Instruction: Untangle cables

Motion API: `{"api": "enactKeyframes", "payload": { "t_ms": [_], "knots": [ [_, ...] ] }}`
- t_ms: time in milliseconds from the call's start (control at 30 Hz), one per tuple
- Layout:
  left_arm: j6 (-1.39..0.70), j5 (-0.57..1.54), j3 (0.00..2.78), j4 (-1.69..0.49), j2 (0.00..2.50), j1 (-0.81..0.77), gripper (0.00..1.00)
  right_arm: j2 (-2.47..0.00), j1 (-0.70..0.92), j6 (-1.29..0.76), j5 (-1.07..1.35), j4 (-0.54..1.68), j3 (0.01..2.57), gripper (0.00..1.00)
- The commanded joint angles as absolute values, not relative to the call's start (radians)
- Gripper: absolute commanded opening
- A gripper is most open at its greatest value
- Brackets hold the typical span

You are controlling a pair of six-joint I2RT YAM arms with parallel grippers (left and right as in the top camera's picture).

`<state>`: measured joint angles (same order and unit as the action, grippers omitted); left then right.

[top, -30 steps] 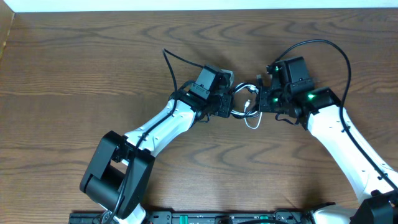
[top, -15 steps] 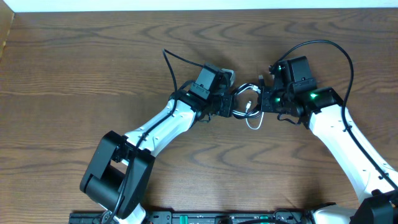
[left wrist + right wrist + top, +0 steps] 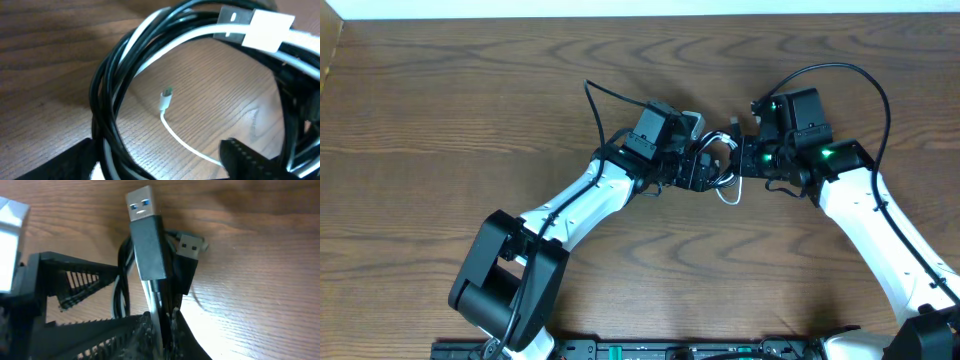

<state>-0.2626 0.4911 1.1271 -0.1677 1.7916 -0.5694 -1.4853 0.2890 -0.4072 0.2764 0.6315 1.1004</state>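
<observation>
The cables (image 3: pixel 724 172) hang as a small black and white coil between the two sets of fingers, which meet almost tip to tip over the table (image 3: pixel 470 110).

The right gripper (image 3: pixel 744 158) has its fingers (image 3: pixel 95 330) drawn nearly together on a bunch of the cords. Just beyond those fingertips a grey plug (image 3: pixel 146 235) with a blue insert sticks out, and a smaller black plug (image 3: pixel 189 247) sits tight beside it, slightly tilted away.

The left gripper (image 3: pixel 708 170) has its fingers (image 3: pixel 247 157) standing well apart. The coil arches ahead of them as a wide loop. Its strands run down close by one finger and pass outside the other, and the pictures do not show whether either pad touches a cord. A flat white plug (image 3: pixel 270 30) rides on the far side of the loop. Seen through the loop, a thin white cord ends in a small tip (image 3: pixel 166 98) that hangs above the wood beyond the fingertips.
</observation>
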Motion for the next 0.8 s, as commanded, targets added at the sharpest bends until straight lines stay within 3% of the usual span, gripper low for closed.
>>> {"api": "enactKeyframes", "payload": {
  "t_ms": [0, 67, 467, 767],
  "knots": [
    [-0.249, 0.532, 1.117, -0.162, 1.801, -0.573, 0.43, -1.457, 0.287, -0.39, 0.351, 0.624, 1.118, 0.01],
    [-0.249, 0.532, 1.117, -0.162, 1.801, -0.573, 0.08, -1.457, 0.287, -0.39, 0.353, 0.622, 1.118, 0.01],
    [-0.242, 0.531, 1.117, -0.132, 1.801, -0.572, 0.08, -1.457, 0.287, -0.387, 0.337, 0.622, 1.118, 0.01],
    [-0.234, 0.572, 1.117, -0.153, 1.788, -0.498, 0.08, -1.457, 0.287, -0.414, 0.109, 0.708, 1.118, 0.01]
  ]
}}
